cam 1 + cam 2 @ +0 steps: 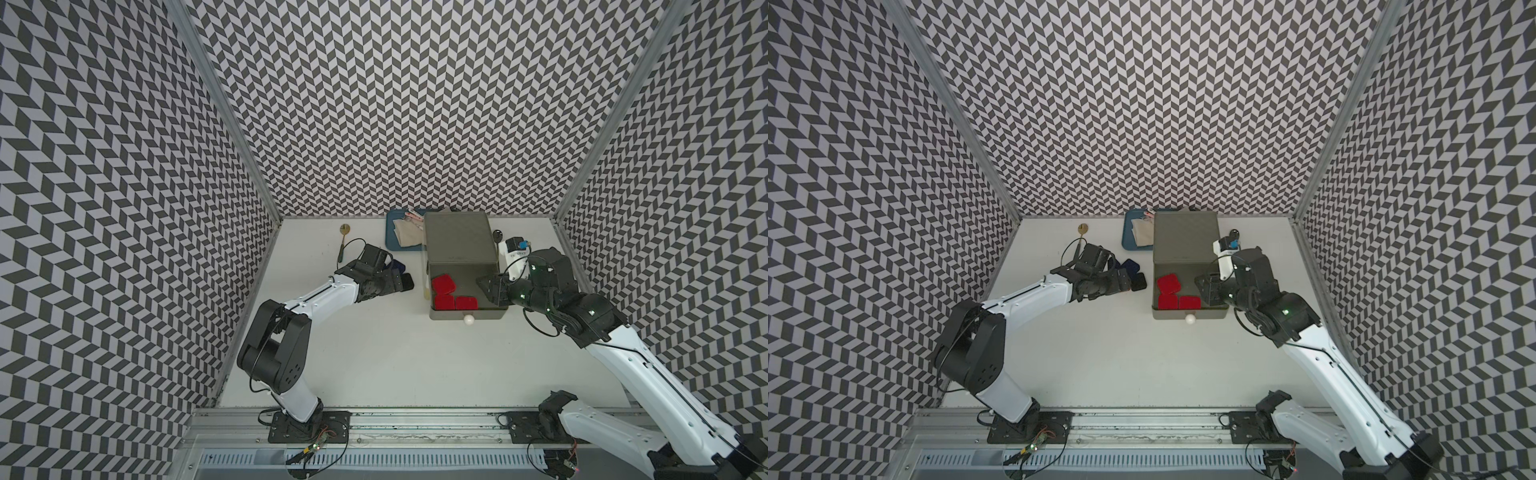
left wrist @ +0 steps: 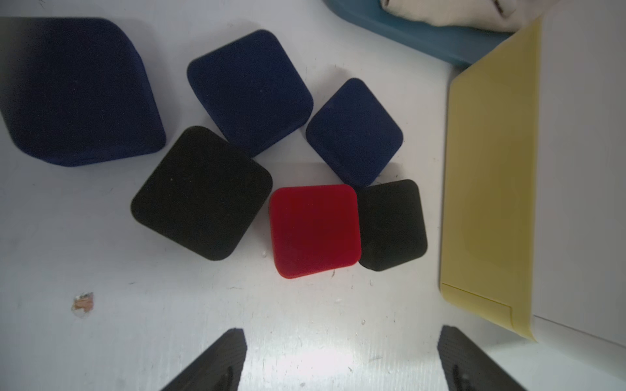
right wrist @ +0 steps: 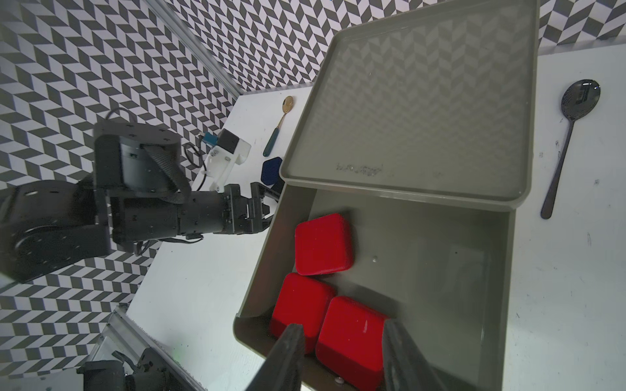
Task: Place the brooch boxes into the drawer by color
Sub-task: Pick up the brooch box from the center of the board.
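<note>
**Brooch boxes: three filed, six loose, with handling notes**

Stood at the back of the table: three-tier drawer chest [image 1: 459, 239], with its grey top drawer [image 1: 467, 316] pulled out toward the arms. Glimpsed from the left wrist camera: the yellow bottom tier [image 2: 491, 186].

Hung over the open drawer: right gripper [image 3: 342, 325], jaws part-way apart and pinching nothing. Seen below the gap: one filed box, lying loose on the drawer floor.

Hovered over the loose cluster beside the chest: left gripper [image 2: 340, 333], jaws spread wide and empty.

Filed along one side of the grey drawer: three red brooch boxes [image 3: 321, 243], two touching at the front wall and the third just behind them.

Lay on the bare table, unsorted: three navy boxes [image 2: 249, 91], two black boxes [image 2: 201, 193] and one red box [image 2: 315, 230]. Found touching the smaller black box [image 2: 393, 225] along one side, with the larger black one just beside the opposite side: the red box.

Judged light, stiff-shelled and flocked rather than slick, so fair purchase expected. Rounded corners thought likely to squirt out of a diagonal pinch. Best taken across two flat opposite sides, low on the body, so as not to spring a lid. For the red box, preferred the pair of sides not crowded by the black neighbours. Risk noted: nudging adjacent boxes on the way down.
</note>
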Motion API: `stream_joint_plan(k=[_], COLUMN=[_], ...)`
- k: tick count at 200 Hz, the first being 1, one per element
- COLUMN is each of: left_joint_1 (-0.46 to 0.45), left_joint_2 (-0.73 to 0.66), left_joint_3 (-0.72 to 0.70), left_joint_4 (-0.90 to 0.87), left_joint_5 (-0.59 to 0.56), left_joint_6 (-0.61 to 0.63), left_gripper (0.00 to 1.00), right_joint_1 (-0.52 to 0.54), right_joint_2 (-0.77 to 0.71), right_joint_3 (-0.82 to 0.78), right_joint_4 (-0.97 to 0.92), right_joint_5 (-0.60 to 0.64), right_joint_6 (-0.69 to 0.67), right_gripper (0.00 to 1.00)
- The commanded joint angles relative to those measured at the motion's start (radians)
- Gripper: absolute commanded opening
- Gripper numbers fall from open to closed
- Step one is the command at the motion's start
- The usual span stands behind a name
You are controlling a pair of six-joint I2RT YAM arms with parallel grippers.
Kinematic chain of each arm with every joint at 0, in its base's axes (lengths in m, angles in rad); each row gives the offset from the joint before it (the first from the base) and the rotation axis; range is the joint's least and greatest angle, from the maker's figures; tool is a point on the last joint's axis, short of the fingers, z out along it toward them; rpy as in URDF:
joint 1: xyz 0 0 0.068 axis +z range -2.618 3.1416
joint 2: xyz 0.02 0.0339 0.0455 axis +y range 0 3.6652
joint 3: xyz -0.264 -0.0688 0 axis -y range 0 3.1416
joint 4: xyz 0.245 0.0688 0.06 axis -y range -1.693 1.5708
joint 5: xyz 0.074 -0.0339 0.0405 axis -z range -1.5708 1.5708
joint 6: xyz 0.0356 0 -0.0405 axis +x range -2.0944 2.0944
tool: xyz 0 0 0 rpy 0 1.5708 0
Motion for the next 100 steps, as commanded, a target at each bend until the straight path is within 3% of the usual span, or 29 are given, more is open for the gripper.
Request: stream_joint_plan(k=[1, 100], left_joint_1=[0.001, 0.005], left_joint_2=[0.032, 0.164], left_joint_3=[0.037, 0.116], left_joint_4=[-0.027, -0.006], left_joint_5=[-0.041, -0.092], left_joint_6=[-0.024, -0.002], left_gripper=[0.92, 0.91], right_joint_1=[-0.009, -0.037], right_joint_2=[-0.029, -0.031], right_joint_3=[-0.009, -0.02], right_joint_4=[0.015, 0.003], right_joint_5=[0.007, 0.0], right_joint_6=[-0.013, -0.039], right_gripper=[0.42, 0.43])
